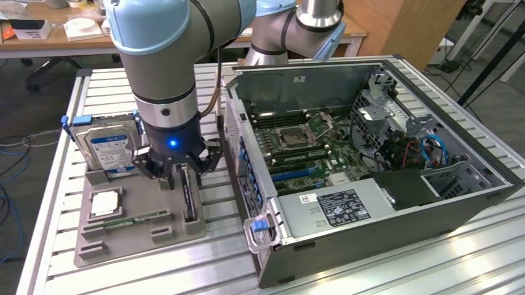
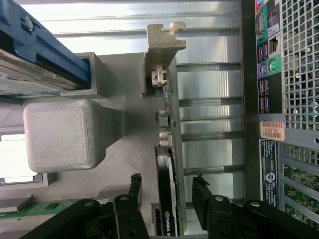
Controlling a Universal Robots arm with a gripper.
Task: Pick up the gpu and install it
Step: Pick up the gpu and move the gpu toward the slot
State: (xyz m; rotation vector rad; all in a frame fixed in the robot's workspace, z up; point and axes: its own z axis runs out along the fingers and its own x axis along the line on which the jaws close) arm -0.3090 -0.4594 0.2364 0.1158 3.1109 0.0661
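Pincer (image 1: 184, 177) hangs open astride the gpu (image 1: 189, 203), with one of its fingers (image 2: 135, 185) on each side and neither visibly touching the card. You will find the gpu standing on edge in the gray holder tray (image 1: 139, 212) on the tabletop (image 1: 205, 264). Note the hard drive (image 1: 110, 147) just beside the pincer on the exterior view's left. The open computer case (image 1: 369, 153) stands near on the exterior view's right. A memory stick (image 1: 123, 220) lies in the tray.

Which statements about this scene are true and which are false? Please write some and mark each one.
1. The gripper is open, one finger on each side of the gpu. True.
2. The gpu sits inside the computer case. False: it stands on edge in the gray holder.
3. The hard drive stands upright in the gray holder. True.
4. The computer case is closed. False: it is open, the motherboard shows.
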